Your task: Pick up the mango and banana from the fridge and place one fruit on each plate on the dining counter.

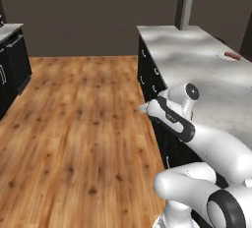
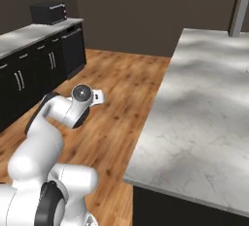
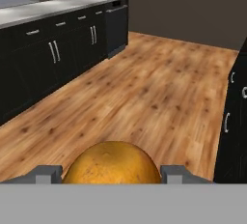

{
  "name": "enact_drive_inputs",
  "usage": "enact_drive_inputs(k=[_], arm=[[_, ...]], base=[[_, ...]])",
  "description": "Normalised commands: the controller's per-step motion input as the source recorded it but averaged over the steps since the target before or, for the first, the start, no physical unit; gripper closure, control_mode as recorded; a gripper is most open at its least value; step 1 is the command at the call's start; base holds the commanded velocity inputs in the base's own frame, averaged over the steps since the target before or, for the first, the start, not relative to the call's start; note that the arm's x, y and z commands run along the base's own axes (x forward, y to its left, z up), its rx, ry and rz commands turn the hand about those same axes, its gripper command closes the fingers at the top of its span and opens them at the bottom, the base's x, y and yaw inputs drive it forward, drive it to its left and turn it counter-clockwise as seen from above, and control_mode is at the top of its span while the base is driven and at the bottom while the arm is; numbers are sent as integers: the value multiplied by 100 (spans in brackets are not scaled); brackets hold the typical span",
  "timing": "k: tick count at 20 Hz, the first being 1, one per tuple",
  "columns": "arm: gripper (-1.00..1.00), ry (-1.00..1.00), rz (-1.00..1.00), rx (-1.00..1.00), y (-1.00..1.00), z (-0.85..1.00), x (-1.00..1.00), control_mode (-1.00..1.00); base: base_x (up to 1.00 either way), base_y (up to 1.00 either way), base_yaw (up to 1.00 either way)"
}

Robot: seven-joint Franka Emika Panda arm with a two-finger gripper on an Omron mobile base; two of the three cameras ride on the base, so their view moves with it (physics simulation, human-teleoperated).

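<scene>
The mango (image 3: 112, 162), round and orange-brown, sits between my two dark fingertips (image 3: 46, 172) in the hand view. My gripper (image 3: 112, 174) is shut on it, with a finger on each side. The hand hangs over the wooden floor beside the dining counter (image 1: 197, 60), just off its black base. In the right base view the hand (image 2: 98, 96) points away from the counter's (image 2: 204, 98) pale marbled top. A small plate (image 1: 229, 55) with red on it lies far back on the counter. The fridge and the banana are out of view.
Dark wall cabinets (image 3: 48, 49) with a grey top line the far side of the wooden floor (image 1: 83, 124). A black box-shaped appliance (image 2: 48, 11) stands on them. The counter's black drawer fronts (image 3: 234, 121) are close on the hand's right. A grey column (image 1: 186, 1) rises from the counter's far end.
</scene>
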Motion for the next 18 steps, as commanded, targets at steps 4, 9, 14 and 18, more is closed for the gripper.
enact_drive_inputs(k=[4, 9, 14, 18], arm=[[100, 0, 0, 0, 0, 0, 0, 100], [100, 0, 0, 0, 0, 0, 0, 100], [100, 0, 0, 0, 0, 0, 0, 100], [100, 0, 0, 0, 0, 0, 0, 100]], base=[[10, -69, -26], [-22, -64, -27], [-66, -36, -25], [-63, -34, -28]])
